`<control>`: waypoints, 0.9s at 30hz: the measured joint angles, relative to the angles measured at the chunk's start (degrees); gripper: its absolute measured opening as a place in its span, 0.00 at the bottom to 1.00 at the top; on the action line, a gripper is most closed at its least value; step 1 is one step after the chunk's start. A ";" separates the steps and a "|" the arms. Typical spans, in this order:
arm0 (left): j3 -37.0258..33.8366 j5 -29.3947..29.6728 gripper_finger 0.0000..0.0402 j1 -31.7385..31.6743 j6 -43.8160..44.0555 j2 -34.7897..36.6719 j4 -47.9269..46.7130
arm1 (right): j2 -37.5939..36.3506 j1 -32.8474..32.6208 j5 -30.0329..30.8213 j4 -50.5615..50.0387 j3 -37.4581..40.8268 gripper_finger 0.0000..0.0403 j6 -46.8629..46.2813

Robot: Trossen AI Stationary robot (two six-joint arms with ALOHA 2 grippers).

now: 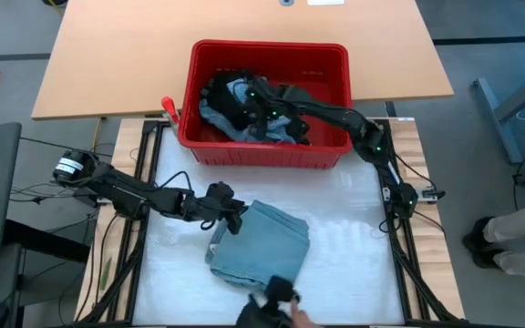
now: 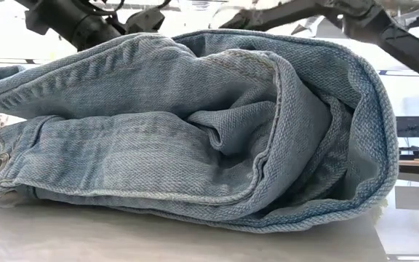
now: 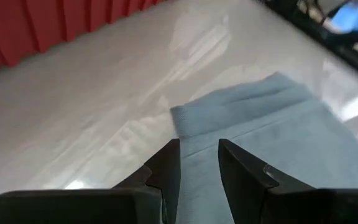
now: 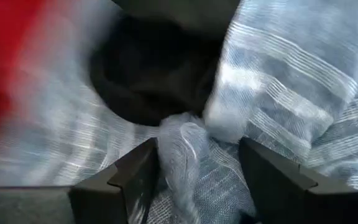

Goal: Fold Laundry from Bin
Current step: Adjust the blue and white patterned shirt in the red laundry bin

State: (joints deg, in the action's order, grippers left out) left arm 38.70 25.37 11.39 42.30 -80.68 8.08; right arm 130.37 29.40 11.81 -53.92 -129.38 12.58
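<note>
Right gripper (image 4: 194,171) spread apart inside red bin (image 1: 267,150), striped garment (image 4: 291,74) bunched between its fingers, left gripper (image 3: 199,165) narrowly parted over folded denim (image 1: 262,241).

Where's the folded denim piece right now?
In the high view the folded denim garment lies on the white table, in front of the red bin, with the left gripper at its edge.

White table top (image 1: 354,241) w/ black frame rails along both sides. Folded denim-blue garment (image 1: 261,244) lies flat on it, just ahead of left gripper (image 1: 235,219), whose tips are over the denim's edge. Red bin (image 1: 267,150) sits on the far edge; right gripper (image 1: 244,102) is inside it.
</note>
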 joint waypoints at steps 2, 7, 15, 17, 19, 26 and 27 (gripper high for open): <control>0.00 -1.64 0.24 -1.01 -1.35 0.40 -1.75 | 0.41 2.04 2.59 -3.05 0.13 0.59 -0.31; 0.00 -4.83 0.24 -2.65 -2.63 2.02 -5.76 | -0.29 9.11 4.33 -9.60 -0.12 0.43 -3.40; 0.00 -4.46 0.24 -2.84 -3.69 6.55 -14.20 | -6.50 19.44 3.22 -9.38 -0.07 0.28 -4.15; 0.00 -3.43 0.24 -3.03 -3.70 7.98 -15.73 | -8.27 21.08 1.51 -7.93 -0.05 0.28 -4.87; 0.00 -2.33 0.24 -3.30 -4.24 9.41 -16.49 | -10.29 22.07 -6.34 -5.81 0.02 0.29 -5.87; 0.01 -0.53 0.24 -6.03 -8.69 11.14 -16.54 | -11.97 18.91 -27.11 -5.33 0.08 0.45 -7.78; 0.00 -0.65 0.24 -6.57 -8.69 11.12 -16.51 | -11.37 18.15 -27.09 -6.35 0.52 0.49 -7.21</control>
State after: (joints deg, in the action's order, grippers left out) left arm 38.70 24.73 4.82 33.61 -69.56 -8.43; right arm 119.01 47.55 -15.29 -60.26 -128.87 5.37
